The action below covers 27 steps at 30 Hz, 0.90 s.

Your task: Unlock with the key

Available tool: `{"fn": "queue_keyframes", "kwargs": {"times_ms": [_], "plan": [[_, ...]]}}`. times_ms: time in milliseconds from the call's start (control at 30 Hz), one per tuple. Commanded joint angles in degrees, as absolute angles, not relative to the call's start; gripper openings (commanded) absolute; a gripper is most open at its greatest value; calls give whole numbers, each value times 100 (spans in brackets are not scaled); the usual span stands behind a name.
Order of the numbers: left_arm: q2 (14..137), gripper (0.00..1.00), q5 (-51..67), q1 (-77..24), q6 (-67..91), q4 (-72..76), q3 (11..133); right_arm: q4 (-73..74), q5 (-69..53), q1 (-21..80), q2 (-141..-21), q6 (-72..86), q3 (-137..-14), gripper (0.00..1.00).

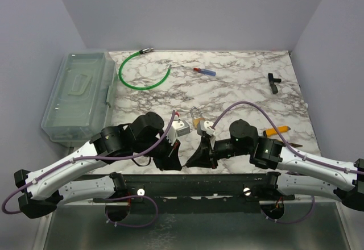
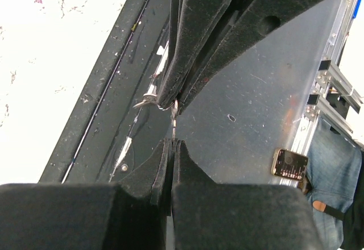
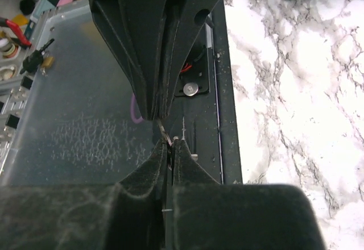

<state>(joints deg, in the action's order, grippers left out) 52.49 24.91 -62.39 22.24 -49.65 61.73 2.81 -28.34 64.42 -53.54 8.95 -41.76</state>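
- Step in hand: key hand-over btw the two claws, at the near edge of the tabletop (image 1: 244, 85), about mid-width. Lock not yet approached.
- Left gripper (image 2: 172, 143): clenched, fingers pressed flat on a thin metal sliver. I take it for the key (image 2: 173, 122); too thin to tell bow from blade.
- Right gripper (image 3: 169, 145): fingers also drawn together on the same sliver, tip to tip w/ the left one. So the key is pinched from both ends, over the marble, not over the dark rail (image 3: 227, 119) along the near edge.
- Padlock (image 1: 198, 121): brassy body, shackle pointing to the far edge. It lies on the tabletop just beyond the two claws, and neither claw holds it.
- Grey block (image 1: 181, 128) just left of the padlock, white bit (image 1: 208, 128) just right; can't tell what they are.
- Elsewhere: green hose (image 1: 145, 76) nr the far-left corner, clear bin (image 1: 79, 94) off the left edge, orange tool (image 1: 277, 130) nr the right edge. None in the way.
- Next, my guess: one claw lets go so the other owns the key, prob. the left, freeing it to steady the padlock.
- That needs a grip firm enough that the key won't swivel on release, w/ the blade sticking out past the fingertips.
- Then line the blade up w/ the keyhole. Keyhole not visible from above, so the lock may need turning first.
- Risk: a key that thin could slip and drop off the near edge.
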Motion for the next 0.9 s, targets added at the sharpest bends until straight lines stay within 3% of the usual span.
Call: {"fn": "queue_keyframes", "kwargs": {"times_ms": [0,467,567,667,867], "plan": [[5074,0,2497,-6269,2119,-5062,6394,478,-3247,6439,-5546,826,-4331,0],[4968,1,2162,-6269,2018,-5097,6319,-148,-3930,6438,-5703,1006,-4215,0],[4906,37,1959,-6270,1950,-5127,6336,-165,-3631,6434,-5707,1057,-4159,0],[4736,64,1820,-6271,1884,-5107,6358,-400,-2882,6435,-5576,1324,-3882,0],[4405,85,1439,-6267,1970,-5106,6383,-793,-1642,6434,-5188,1909,-3336,0]]}}
